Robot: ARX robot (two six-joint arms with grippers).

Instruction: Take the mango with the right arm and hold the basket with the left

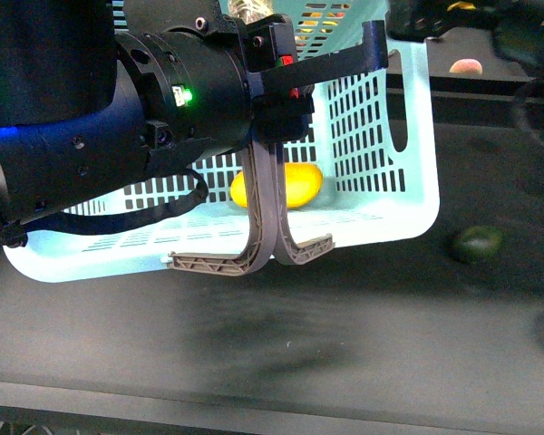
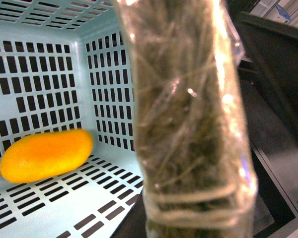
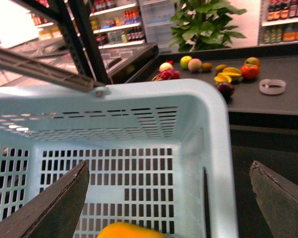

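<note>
**Basket** [image 1: 408, 181]: pale turquoise with slotted walls, sitting on the dark bench [image 1: 363, 344]. A broad strip of bench showed in front of its front rim.

**Handles** [image 1: 263, 199]: two, grey-brown. They stood upright together, and their tops ran into the left gripper [image 1: 276, 118], which was closed on them.

**Mango** [image 1: 304, 184]: lay on the basket floor beside a slotted wall, behind the handles.

**Right gripper** [image 3: 169, 165]: hung up at the basket's right corner with its fingers [image 3: 54, 208] spread wide and nothing between them. The mango was below and off to the left.

**Green fruit** [image 1: 478, 243]: lay on the bench to the right, well apart from the basket's corner.
</note>
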